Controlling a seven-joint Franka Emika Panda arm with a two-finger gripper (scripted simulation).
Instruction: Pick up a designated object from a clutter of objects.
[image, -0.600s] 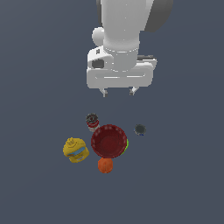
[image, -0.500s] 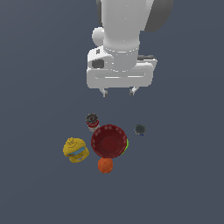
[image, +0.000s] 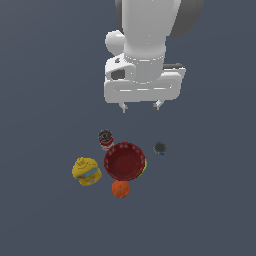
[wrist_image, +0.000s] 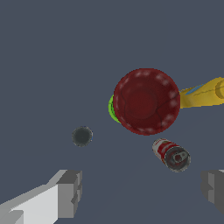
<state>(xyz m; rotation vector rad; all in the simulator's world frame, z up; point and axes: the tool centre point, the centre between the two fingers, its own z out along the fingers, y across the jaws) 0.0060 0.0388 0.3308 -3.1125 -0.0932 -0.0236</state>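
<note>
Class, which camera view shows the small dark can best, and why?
The wrist view: the small dark can appears larger there, alone on bare floor, unobstructed. The exterior view shows the same can only as a tiny dark dot beside the red bowl.

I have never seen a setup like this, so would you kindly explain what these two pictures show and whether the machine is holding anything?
These are simulator renders of one white robot arm. The exterior view looks at the scene from outside; the wrist view comes from a camera on the arm, looking down past its gripper, which is open, empty and above the objects. On the dark surface sit a dark red bowl with something green peeking from behind it, a yellow container, an orange ball, a red-and-white can and, apart from the group, a small dark can, the item to pick.
</note>
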